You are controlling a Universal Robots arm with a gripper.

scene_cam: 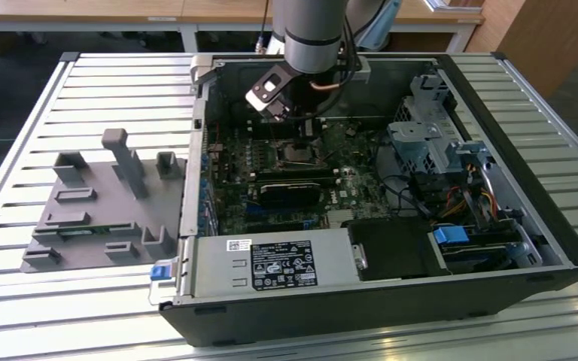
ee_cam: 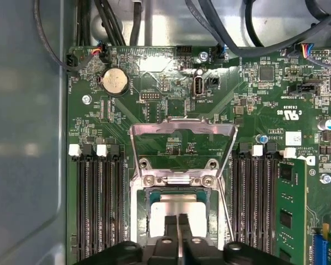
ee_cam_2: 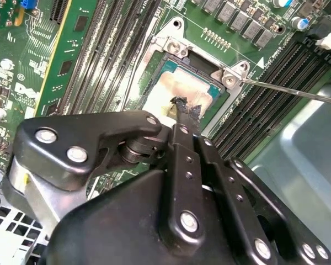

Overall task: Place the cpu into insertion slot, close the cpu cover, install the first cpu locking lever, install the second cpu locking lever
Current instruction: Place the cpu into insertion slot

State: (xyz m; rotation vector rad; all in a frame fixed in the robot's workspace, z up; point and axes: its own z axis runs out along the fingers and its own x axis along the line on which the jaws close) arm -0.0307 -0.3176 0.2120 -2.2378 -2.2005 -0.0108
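The cpu (ee_cam: 176,212) lies flat in the insertion slot (scene_cam: 294,156), its silver top facing up; in the second wrist view the cpu (ee_cam_2: 174,94) shows smeared paste. My gripper (ee_cam: 177,225) is nearly shut and still closing, its fingers slightly apart with nothing between them. The taped fingertip (ee_cam_2: 185,109) rests on or just above the chip's top. The cpu cover (ee_cam: 182,128), a thin silvery frame, stands swung open on its hinge past the socket. One thin locking lever (ee_cam_2: 289,92) sticks out sideways, unlatched. In the exterior view my gripper (scene_cam: 304,134) hangs inside the open computer case.
Black memory slots (ee_cam: 96,204) flank the socket on both sides. A green card (ee_cam: 289,204), a coin battery (ee_cam: 115,81) and cables (ee_cam: 237,33) are nearby. A power supply (scene_cam: 269,263) and a drive cage (scene_cam: 430,135) sit inside the computer case, and a grey fixture (scene_cam: 98,203) sits outside it on the slatted table.
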